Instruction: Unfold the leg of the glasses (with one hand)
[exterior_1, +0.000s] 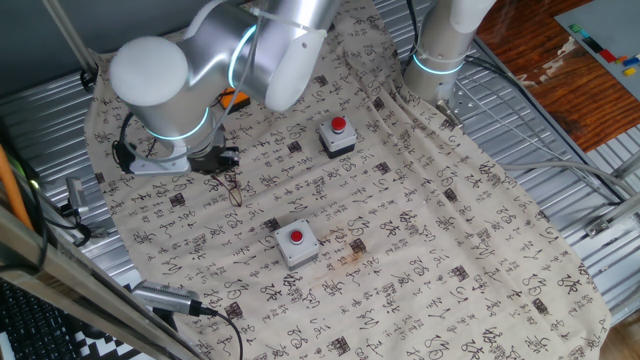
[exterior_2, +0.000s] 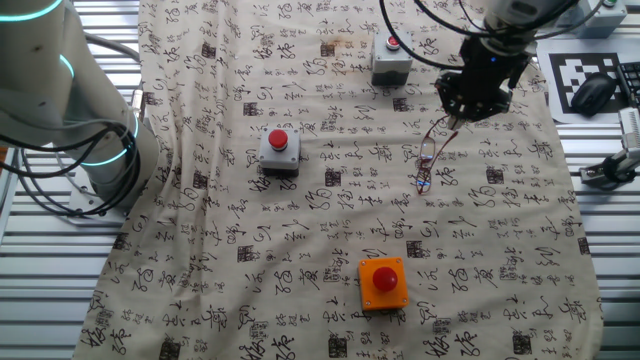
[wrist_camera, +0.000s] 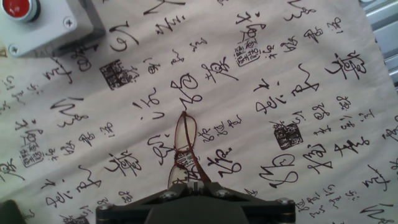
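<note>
The glasses are thin, with a reddish-brown wire rim and clear lenses. They reach from my fingers out over the printed cloth. In the other fixed view the glasses hang slanted from the gripper with the lens end at the cloth. In one fixed view the glasses show just below the gripper. In the hand view the gripper has its jaws closed together on one thin leg of the glasses. The grip point itself is partly hidden by the fingers.
A grey box with a red button stands near, also seen in the other fixed view. A second grey button box and an orange one sit on the cloth. Another arm's base stands at the edge.
</note>
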